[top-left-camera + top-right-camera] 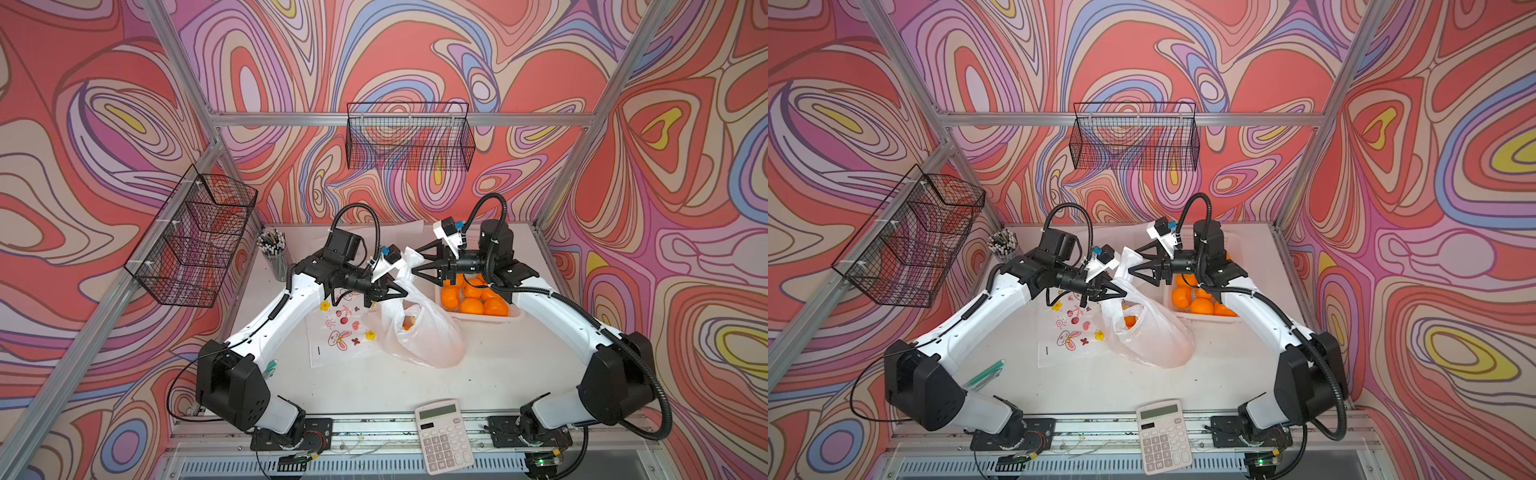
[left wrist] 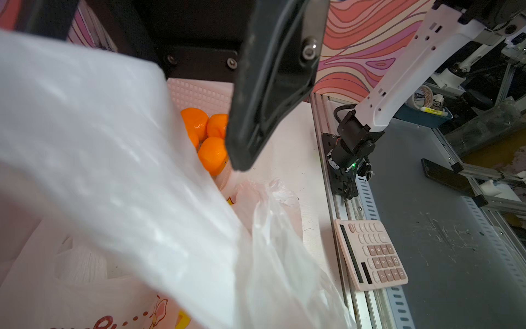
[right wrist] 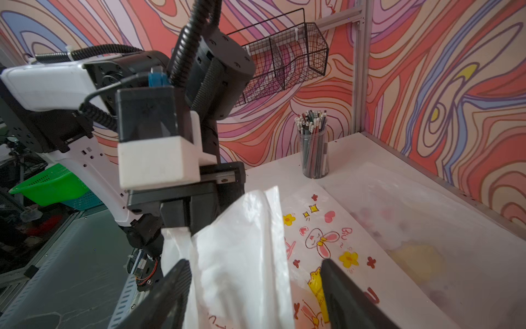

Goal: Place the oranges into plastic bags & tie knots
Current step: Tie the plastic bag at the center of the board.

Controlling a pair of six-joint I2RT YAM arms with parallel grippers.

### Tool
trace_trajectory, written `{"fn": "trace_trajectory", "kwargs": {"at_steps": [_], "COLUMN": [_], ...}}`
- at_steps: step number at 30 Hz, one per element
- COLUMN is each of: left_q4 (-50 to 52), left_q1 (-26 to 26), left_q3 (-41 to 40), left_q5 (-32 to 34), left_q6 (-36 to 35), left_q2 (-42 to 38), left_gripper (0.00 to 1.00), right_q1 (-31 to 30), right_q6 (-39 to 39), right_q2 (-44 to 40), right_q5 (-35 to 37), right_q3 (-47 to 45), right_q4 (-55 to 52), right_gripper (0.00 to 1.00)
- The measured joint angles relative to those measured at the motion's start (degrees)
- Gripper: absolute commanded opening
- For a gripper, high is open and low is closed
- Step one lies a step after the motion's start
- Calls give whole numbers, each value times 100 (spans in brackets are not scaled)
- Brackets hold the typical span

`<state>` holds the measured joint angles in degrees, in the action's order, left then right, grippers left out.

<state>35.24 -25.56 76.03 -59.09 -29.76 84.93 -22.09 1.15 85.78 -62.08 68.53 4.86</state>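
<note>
With the left hand [image 1: 402,294] pinched shut on one handle of the plastic bag [image 1: 419,340], which sits mid-way across the table [image 1: 498,374] with an orange [image 1: 408,323] inside, the right hand [image 1: 415,262] (jaws spread wide, straddling the other handle [image 3: 242,242]) should, I judge, close squarely on that strip, not loose film, before either arm pulls.

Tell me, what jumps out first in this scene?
A heap of bright oranges sits in a white basket on the right. At centre, the left arm's fingers pinch up a thin plastic bag with an orange inside, while the right arm's fingers gape around its handle.
</note>
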Motion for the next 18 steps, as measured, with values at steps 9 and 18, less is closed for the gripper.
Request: {"fn": "trace_trajectory", "kwargs": {"at_steps": [9,18], "left_q4": [-118,-369], "left_q1": [0,-66], "left_q3": [-52,-173], "left_q5": [131,378], "left_q6": [0,42], "left_q2": [-11,-52], "left_gripper": [0,0], "right_q1": [37,192], "right_q6": [-101,-1283], "right_q2": [-282,-1425], "right_q5": [-535,-944], "right_q3": [-70,-911], "right_q4": [216,-767], "right_gripper": [0,0]}}
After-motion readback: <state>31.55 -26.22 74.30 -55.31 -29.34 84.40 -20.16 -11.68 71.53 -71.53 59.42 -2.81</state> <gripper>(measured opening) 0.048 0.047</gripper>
